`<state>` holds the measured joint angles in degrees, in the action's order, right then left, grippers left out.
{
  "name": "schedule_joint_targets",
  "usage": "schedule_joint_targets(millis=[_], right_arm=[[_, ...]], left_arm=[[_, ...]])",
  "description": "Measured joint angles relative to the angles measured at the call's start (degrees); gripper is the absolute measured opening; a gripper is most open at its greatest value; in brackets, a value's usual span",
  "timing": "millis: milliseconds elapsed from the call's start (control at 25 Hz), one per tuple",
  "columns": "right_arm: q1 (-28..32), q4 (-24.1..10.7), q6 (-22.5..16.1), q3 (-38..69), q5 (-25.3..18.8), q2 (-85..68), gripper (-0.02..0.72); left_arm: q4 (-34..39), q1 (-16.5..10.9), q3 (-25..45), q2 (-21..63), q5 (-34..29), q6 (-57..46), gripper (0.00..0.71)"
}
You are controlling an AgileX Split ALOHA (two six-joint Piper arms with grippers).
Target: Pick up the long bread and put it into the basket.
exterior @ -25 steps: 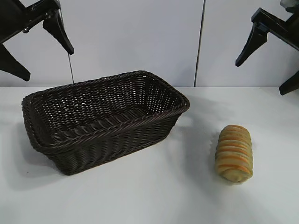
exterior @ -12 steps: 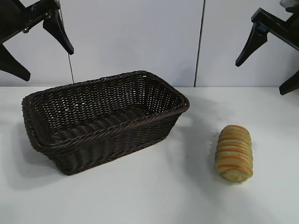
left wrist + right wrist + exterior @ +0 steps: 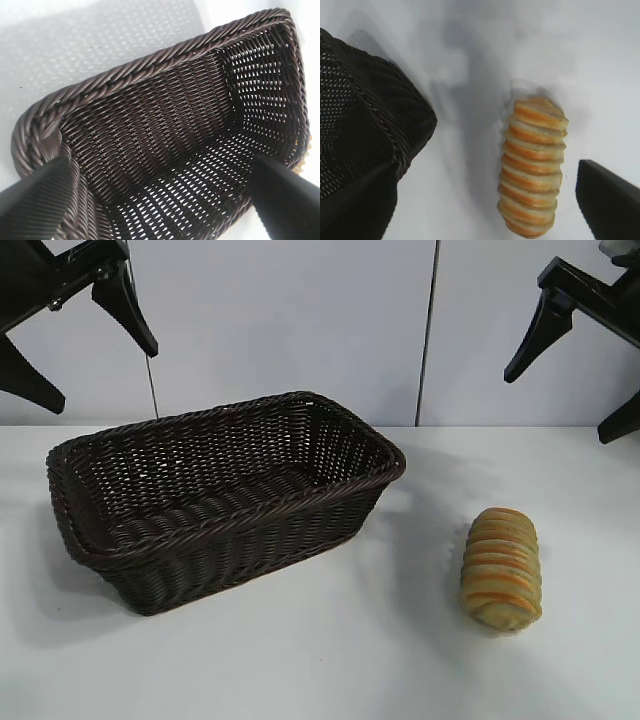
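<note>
White tabletop (image 3: 300,670) fills the exterior view, backed by a pale panelled wall (image 3: 300,320). On its left half sits the dark brown wicker basket (image 3: 225,495), rectangular, with a braided rim and nothing inside. To the right of it, apart from the basket, the long bread (image 3: 501,567) lies on the table, a golden-tan loaf with orange-brown cross stripes, one end toward the camera. The left gripper (image 3: 75,330) hangs high at the upper left above the basket, fingers spread wide and holding nothing. The right gripper (image 3: 575,360) hangs high at the upper right, above and behind the loaf, fingers likewise spread and empty.

Left wrist view: the basket's (image 3: 165,150) woven interior fills the picture, empty, framed by two dark fingertips (image 3: 30,205) at the lower corners.

Right wrist view: the long bread (image 3: 532,167) lies lengthwise between the two spread fingertips (image 3: 607,200), with a corner of the basket (image 3: 365,125) off to one side.

Nothing of the task looks done yet; neither arm is moving yet. The right gripper, being nearer, would likely need to descend, straddle the loaf across its narrow width, close, and carry it over the rim.
</note>
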<state>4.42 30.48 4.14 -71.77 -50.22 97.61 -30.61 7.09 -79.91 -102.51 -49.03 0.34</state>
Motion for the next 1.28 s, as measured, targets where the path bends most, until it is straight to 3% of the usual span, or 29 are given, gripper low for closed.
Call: schedule_joint_targets(millis=[160, 280, 480, 680, 1280], right_arm=[[0.0, -0.1, 0.0, 0.0, 0.0, 0.0, 0.695], [0.0, -0.1, 0.0, 0.0, 0.0, 0.0, 0.695], [0.0, -0.1, 0.0, 0.0, 0.0, 0.0, 0.695], [0.0, -0.1, 0.1, 0.0, 0.0, 0.0, 0.695], [0.0, -0.2, 0.2, 0.0, -0.2, 0.0, 0.695]], left_arm=[[0.8, -0.7, -0.1, 0.1, -2.4, -0.7, 0.695], [6.4, -0.6, 0.6, 1.5, -4.7, -5.0, 0.695], [16.0, 3.1, 7.9, 5.4, -3.4, -13.2, 0.695], [16.3, 6.8, 14.1, 2.8, 2.5, -14.9, 0.695], [16.3, 6.5, 14.5, -6.9, 10.4, -15.3, 0.683]])
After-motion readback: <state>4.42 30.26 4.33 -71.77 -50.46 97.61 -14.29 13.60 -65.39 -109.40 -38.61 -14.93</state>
